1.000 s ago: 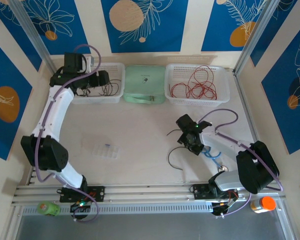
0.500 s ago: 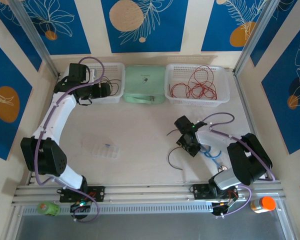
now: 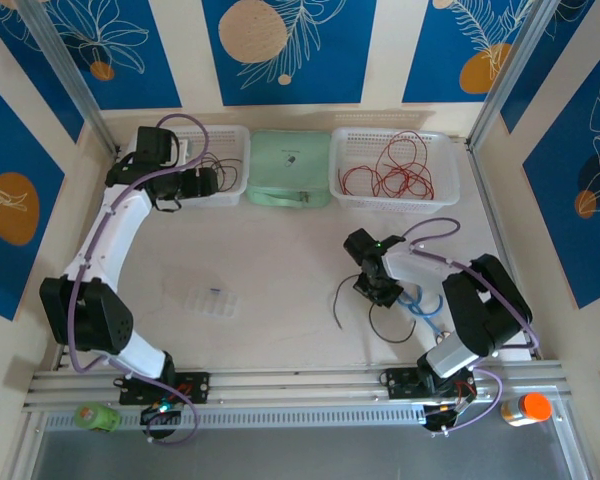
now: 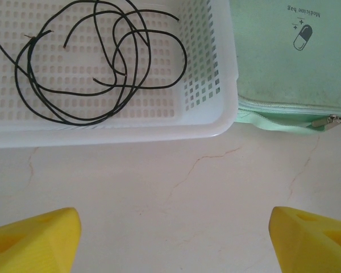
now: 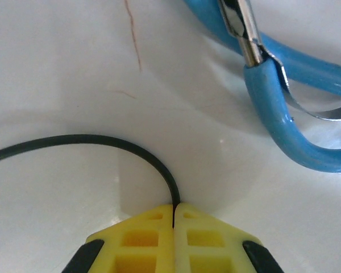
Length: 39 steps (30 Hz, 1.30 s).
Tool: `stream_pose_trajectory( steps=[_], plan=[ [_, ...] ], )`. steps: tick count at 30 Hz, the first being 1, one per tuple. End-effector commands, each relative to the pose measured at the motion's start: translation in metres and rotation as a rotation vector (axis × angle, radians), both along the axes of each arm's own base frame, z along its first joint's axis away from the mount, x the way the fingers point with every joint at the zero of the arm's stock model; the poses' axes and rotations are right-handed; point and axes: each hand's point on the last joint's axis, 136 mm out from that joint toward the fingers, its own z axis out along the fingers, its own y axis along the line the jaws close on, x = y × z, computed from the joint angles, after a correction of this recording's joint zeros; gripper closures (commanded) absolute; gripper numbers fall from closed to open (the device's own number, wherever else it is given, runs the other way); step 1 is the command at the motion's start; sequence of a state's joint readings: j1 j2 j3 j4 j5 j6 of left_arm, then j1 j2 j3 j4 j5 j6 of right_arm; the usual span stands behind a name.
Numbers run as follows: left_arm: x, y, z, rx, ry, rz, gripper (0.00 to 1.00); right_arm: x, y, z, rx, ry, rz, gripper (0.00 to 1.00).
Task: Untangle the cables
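Note:
A loose black cable (image 3: 338,305) lies on the table in front of the right arm. My right gripper (image 3: 378,291) is down on it, and the right wrist view shows its yellow jaws (image 5: 174,211) shut on the black cable (image 5: 102,139), which curves off to the left. More black cables (image 4: 102,74) lie coiled in the left white basket (image 4: 159,133). Red cables (image 3: 395,170) fill the right white basket (image 3: 450,195). My left gripper (image 3: 216,182) hovers at the left basket's near right corner, and its jaws (image 4: 173,242) are open over bare table.
A mint green medicine bag (image 3: 290,168) sits between the two baskets. A light blue tube with metal fittings (image 5: 284,125) lies just right of the right gripper. A clear plastic box (image 3: 202,300) rests left of centre. An orange bottle (image 3: 525,408) stands at the near right rail.
My right gripper has closed on the black cable and shifted slightly, dragging the strand. The left arm pulled back from over the left basket, still open.

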State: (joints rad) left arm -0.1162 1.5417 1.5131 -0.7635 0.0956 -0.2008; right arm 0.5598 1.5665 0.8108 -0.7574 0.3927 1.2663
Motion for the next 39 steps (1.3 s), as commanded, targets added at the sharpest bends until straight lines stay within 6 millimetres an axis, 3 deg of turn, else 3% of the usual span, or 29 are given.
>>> stream_pose_trajectory(
  steps=[1, 6, 11, 20, 26, 30, 35, 39],
  plan=[
    [-0.017, 0.007, 0.02, 0.029, -0.036, 0.008, 0.15, 0.022, 0.047, -0.032, 0.176, -0.06, 0.084, 1.0],
    [-0.028, 0.009, 0.032, 0.015, -0.043, 0.031, 0.14, 0.047, 0.064, 0.002, 0.177, -0.143, 0.23, 1.0],
    [-0.044, 0.016, 0.038, 0.01, -0.043, 0.08, 0.16, 0.071, 0.082, 0.066, 0.143, -0.277, 0.403, 1.0],
    [-0.073, 0.022, 0.021, -0.043, -0.029, 0.167, 0.15, 0.085, 0.12, 0.148, 0.246, -0.464, 0.615, 1.0],
    [-0.087, 0.021, 0.026, -0.069, -0.068, 0.157, 0.16, 0.107, 0.148, 0.2, 0.328, -0.62, 0.737, 1.0],
    [-0.093, -0.008, 0.045, -0.19, -0.146, 0.017, 0.18, 0.119, 0.163, 0.225, 0.368, -0.688, 0.803, 1.0],
    [-0.116, -0.071, 0.097, -0.425, -0.321, -0.328, 0.22, 0.122, 0.181, 0.244, 0.401, -0.735, 0.921, 1.0],
    [-0.136, -0.109, 0.115, -0.421, -0.421, -0.547, 0.19, 0.118, 0.192, 0.256, 0.428, -0.746, 1.001, 1.0]
  ],
)
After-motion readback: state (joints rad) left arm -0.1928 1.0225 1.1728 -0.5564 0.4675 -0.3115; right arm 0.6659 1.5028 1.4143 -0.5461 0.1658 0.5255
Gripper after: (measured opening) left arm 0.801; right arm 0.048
